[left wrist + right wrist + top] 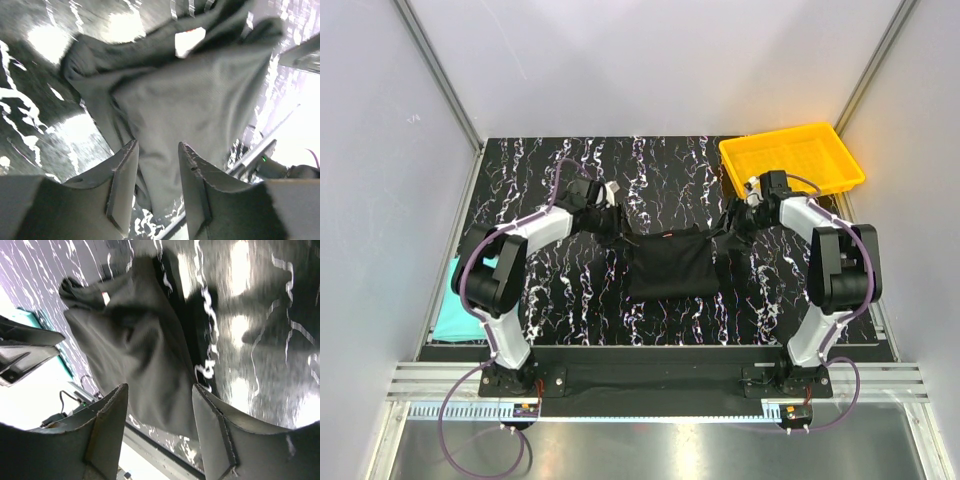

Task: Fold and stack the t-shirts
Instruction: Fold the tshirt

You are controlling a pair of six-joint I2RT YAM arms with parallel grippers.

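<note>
top view, black t-shirt (670, 268): mid table (570, 300), top edge lying loose between my two grippers, body spread toward the near edge
top view, left gripper (604, 212): at shirt's left top corner
top view, right gripper (736, 220): at shirt's right top corner, near yellow tray (775, 135)
top view, teal t-shirt (455, 312): far left edge, partly hidden behind my left arm, well apart from the black one
left wrist, left gripper (157, 145): fingers open above the black t-shirt (200, 95); not grasping it
right wrist, right gripper (160, 387): fingers wide, black t-shirt (145, 355) between them; pinched or not, I cannot tell
right wrist, neck label (105, 298): white, on far part of the shirt
right wrist, teal t-shirt (40, 322): sliver at left
</note>
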